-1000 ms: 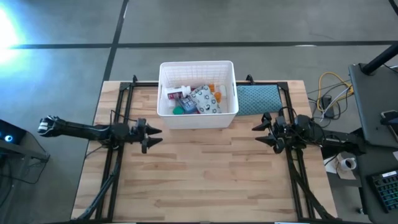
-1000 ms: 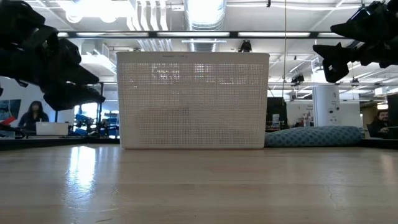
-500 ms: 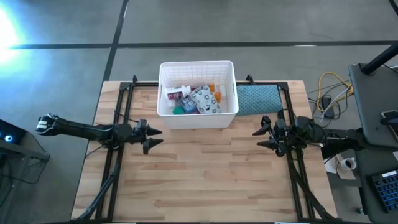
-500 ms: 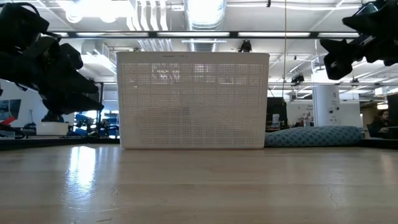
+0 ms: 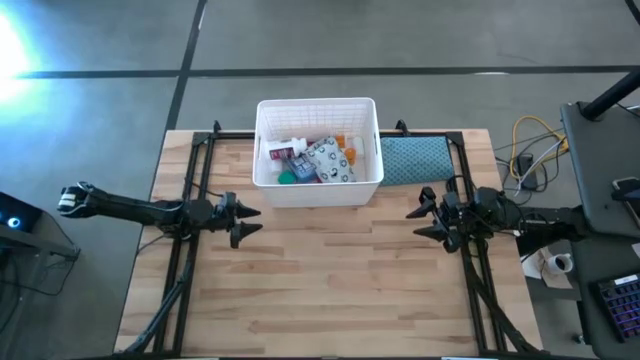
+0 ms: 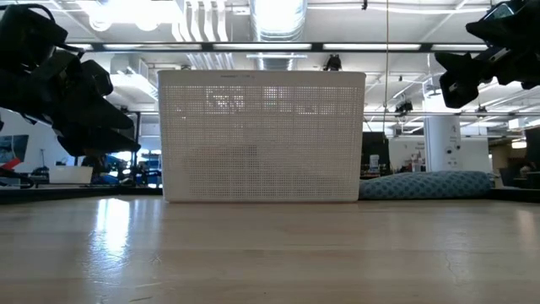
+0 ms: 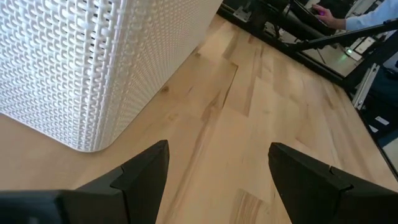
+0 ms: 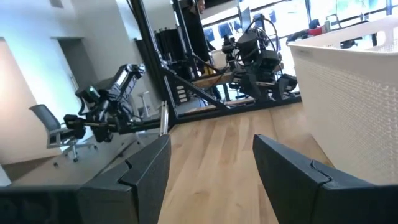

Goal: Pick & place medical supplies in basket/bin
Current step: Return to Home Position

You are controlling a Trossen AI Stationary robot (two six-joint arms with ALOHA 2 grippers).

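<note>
The white latticed basket [image 5: 318, 150] stands at the table's far middle, and its wall shows in the low view [image 6: 261, 135]. Inside lie the medical supplies [image 5: 315, 160]: a white-capped bottle with a red label, a grey-white flat packet, and green and orange bits. My left gripper [image 5: 248, 221] is open and empty above the table, near the basket's near left corner [image 7: 93, 124]. My right gripper [image 5: 413, 221] is open and empty, right of the basket's near right corner [image 8: 348, 93].
A blue-teal textured pad [image 5: 413, 160] lies right of the basket. Black frame rails [image 5: 190, 200] run along both table sides. Bare wood fills the table's near half [image 5: 330, 290]. A person's sleeve [image 7: 367, 22] shows beyond the table.
My right gripper has shifted a little toward the table's near edge. My left gripper has come down a little. Both stay open and empty.
</note>
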